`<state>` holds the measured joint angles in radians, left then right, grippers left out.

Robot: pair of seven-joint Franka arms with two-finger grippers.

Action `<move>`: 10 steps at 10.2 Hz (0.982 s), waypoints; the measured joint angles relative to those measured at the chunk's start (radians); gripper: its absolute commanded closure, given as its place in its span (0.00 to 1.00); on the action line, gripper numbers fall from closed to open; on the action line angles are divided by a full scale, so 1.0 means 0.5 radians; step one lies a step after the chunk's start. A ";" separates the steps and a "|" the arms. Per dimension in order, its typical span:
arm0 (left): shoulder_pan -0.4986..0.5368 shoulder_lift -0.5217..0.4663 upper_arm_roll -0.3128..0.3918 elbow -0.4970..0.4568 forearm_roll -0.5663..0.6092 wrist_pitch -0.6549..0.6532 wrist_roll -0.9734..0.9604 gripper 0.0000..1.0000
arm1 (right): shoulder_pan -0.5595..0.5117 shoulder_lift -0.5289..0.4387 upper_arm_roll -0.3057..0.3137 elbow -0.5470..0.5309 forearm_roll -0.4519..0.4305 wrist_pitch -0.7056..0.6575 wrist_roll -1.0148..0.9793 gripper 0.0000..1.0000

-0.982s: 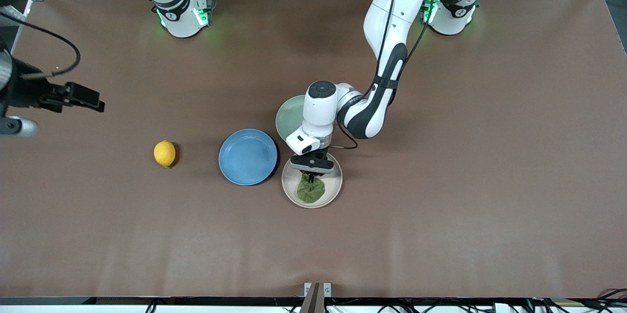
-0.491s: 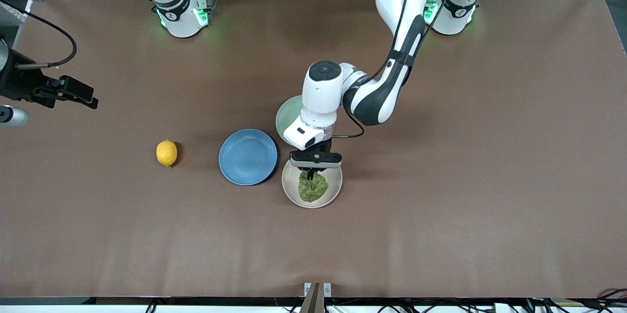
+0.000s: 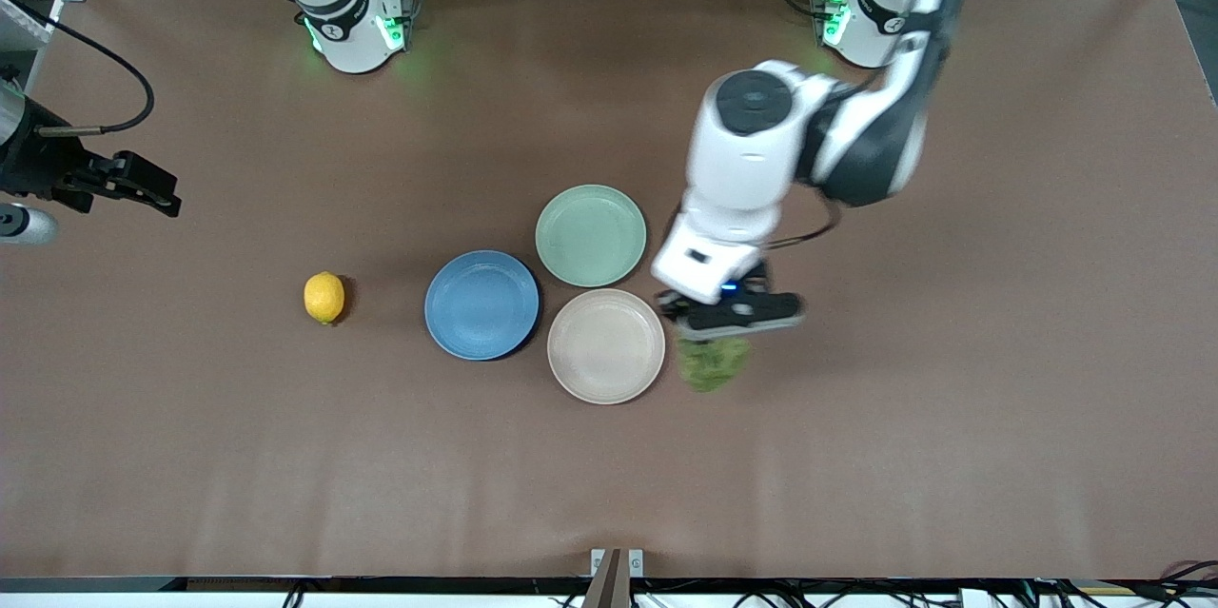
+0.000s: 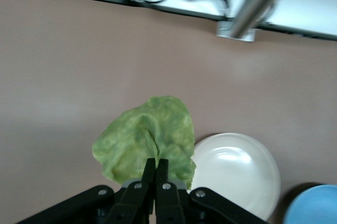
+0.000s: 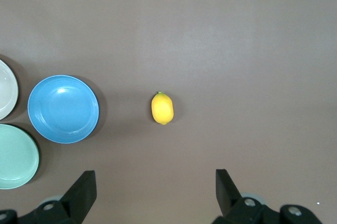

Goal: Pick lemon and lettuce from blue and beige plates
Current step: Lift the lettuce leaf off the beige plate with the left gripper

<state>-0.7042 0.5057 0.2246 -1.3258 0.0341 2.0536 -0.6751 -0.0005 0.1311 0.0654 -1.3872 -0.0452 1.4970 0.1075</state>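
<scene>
Table [image 3: 952, 456], brown: beige plate [image 3: 605, 346], now bare, sits at 4 o'clock of the blue plate [image 3: 481, 304], also bare, with a mint-green plate [image 3: 590, 235] at the beige one's 12 o'clock. Left gripper [image 3: 731, 315], half a second ago low over the beige plate, now hangs over the table at that plate's 3 o'clock, fingers pinched on the lettuce [image 3: 714, 362]; judged lifted clear, so only setting down remains. Right gripper [image 5: 155, 187] waits, fingers spread wide, at the right arm's end of the table; lemon [image 3: 324, 297] lies on the table at 9 o'clock of the blue plate.

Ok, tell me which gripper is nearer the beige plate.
Left. The left gripper hangs beside the beige plate, over bare table, holding the lettuce. The right gripper waits at the right arm's end of the table.
</scene>
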 measured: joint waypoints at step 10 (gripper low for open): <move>0.666 0.236 -0.042 -0.543 -0.014 -0.065 0.728 0.00 | 0.022 -0.012 0.008 -0.010 0.000 0.034 -0.001 0.00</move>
<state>-0.3710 0.6235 0.2035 -1.5974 0.0272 2.0211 -0.3111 0.0104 0.1250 0.0693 -1.3920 -0.0450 1.5141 0.1070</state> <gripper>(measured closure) 0.749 0.000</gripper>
